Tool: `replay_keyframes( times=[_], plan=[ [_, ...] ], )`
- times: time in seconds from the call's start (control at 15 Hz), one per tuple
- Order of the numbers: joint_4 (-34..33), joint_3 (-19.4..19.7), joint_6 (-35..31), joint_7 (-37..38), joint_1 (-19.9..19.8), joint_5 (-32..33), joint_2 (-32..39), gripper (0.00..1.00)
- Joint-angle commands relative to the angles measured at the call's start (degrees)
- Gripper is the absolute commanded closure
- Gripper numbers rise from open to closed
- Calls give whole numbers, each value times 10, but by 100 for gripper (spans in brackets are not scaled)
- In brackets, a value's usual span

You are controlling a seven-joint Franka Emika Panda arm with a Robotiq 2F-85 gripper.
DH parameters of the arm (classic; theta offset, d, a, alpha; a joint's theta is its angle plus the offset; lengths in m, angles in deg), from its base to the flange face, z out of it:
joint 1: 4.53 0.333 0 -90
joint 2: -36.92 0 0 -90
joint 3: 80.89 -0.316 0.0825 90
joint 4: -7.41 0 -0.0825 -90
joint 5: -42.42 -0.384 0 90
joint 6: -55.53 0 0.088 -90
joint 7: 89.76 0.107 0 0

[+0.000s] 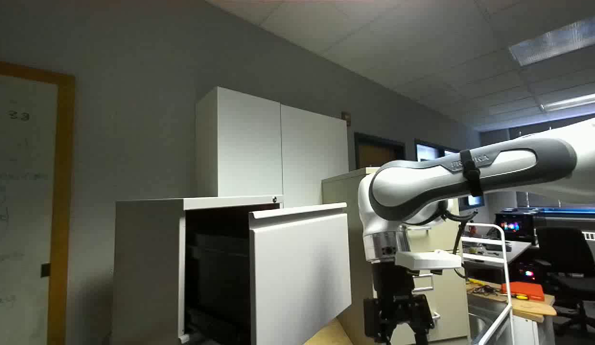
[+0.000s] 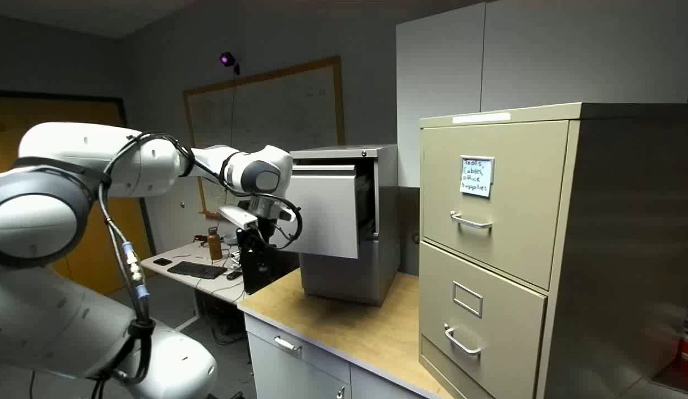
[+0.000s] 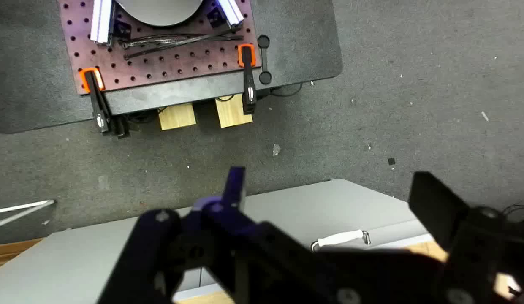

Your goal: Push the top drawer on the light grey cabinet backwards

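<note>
black, angular fingers [image 3: 435, 207] of the tool [image 3: 331, 188] stand apart around nothing, presumably because pushing needs no grip. ahead of it, clear of contact, the smooth, flat-fronted top drawer [image 1: 302, 268] juts from the boxy light grey cabinet [image 1: 148, 268], raised on the wood-topped desk [image 2: 332, 324], likely for reach.

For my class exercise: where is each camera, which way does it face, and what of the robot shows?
Wrist view: on the wrist, facing down at the floor and a black table; the open gripper shows, blurred.
In an exterior view: before the light grey cabinet, to one side, tilted upward; arm and gripper show.
In an exterior view: beside the arm, facing that cabinet and a beige filing cabinet; more arm shows, gripper indistinct.
Both exterior views share the open top drawer.
</note>
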Motion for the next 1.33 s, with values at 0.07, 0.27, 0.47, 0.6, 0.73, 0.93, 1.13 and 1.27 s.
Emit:
replay_keyframes(
  times=[0.07, 0.27, 0.47, 0.6, 0.73, 0.93, 1.13, 1.27],
  plan=[
    [-2, -9, 2, -5, -12, -4, 0, 0],
    [-2, -9, 2, -6, -12, -4, -1, 0],
    [-2, -9, 2, -6, -12, -4, -1, 0],
    [-2, -9, 1, -6, -12, -4, -1, 0],
    [-1, -12, -5, -1, -14, -3, -2, 0],
    [-4, -17, -21, 3, -18, -1, -2, 0],
    [-17, -25, -56, 6, -20, 6, -3, 0],
    [-25, -33, -92, 12, -21, 11, -5, 0]
  ],
)
